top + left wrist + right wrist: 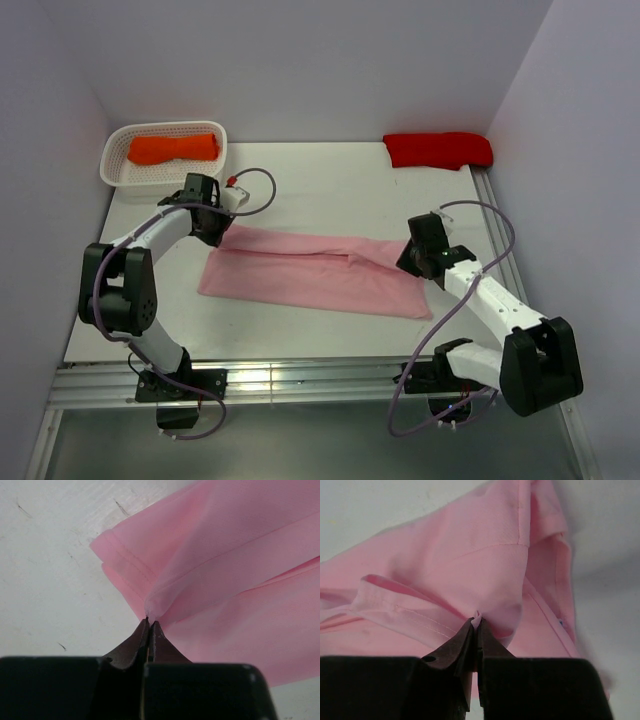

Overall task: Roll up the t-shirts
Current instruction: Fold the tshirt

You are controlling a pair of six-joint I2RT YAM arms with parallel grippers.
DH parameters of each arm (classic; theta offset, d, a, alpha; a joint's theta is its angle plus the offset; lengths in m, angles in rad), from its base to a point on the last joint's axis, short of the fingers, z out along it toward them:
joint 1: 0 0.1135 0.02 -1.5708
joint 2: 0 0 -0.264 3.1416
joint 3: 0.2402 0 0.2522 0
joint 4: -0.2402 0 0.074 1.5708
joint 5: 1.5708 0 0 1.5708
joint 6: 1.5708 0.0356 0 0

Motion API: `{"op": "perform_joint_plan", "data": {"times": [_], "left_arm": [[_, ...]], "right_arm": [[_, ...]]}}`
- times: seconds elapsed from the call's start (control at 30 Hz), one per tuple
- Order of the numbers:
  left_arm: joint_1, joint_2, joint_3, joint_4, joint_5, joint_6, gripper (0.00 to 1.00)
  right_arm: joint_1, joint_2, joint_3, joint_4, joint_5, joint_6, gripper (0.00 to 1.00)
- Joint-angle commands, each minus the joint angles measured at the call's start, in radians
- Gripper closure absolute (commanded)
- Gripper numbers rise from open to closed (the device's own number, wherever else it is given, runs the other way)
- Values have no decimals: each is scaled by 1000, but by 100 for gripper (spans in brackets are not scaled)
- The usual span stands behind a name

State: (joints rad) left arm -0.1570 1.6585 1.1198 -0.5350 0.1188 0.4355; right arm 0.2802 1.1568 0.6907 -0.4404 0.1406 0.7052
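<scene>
Pink t-shirt (320, 272) lies as a long folded strip mid-table (330, 185), 9 to 3 o'clock. Left gripper (148, 622) pinches its 9 o'clock tip, right gripper (476, 621) a fold at 3. Both jaws nearly together on cloth. Top view: fingertips hidden under wrists.

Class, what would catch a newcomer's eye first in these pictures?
A long pink shirt lies folded across the table, the left hand and right hand each pinching one end. An orange bundle sits in a white basket far left; a red bundle lies far right.
</scene>
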Motion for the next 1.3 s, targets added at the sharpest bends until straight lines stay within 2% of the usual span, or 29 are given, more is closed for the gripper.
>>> {"op": "perform_joint_plan", "data": {"times": [0.0,0.23,0.47,0.6,0.77,0.9,1.03,1.07,1.17,1.27], "left_arm": [[-1,-46,-35,50,10,-21,100],[-1,-34,-46,79,13,-47,100],[-1,-28,-52,102,-4,-49,100],[0,-40,-75,127,-22,-50,99],[-1,-60,-97,151,-51,-53,87],[-1,-88,-92,155,-59,-60,86],[1,-100,-81,156,-62,-60,89],[1,-100,-77,162,-70,-61,94],[1,-77,-58,170,-103,-50,100],[4,-60,-37,168,-114,-43,100]], "right_arm": [[10,-55,-58,49,19,43,93],[11,-48,-117,88,11,66,93],[14,43,-51,88,17,48,94],[19,41,-83,111,10,63,94],[20,27,-132,132,7,82,94],[19,21,-157,141,1,89,94],[19,6,-177,144,5,96,93],[19,3,-178,143,5,96,93],[19,-12,-186,150,-9,100,94],[19,-34,-178,140,-13,105,94]]}}
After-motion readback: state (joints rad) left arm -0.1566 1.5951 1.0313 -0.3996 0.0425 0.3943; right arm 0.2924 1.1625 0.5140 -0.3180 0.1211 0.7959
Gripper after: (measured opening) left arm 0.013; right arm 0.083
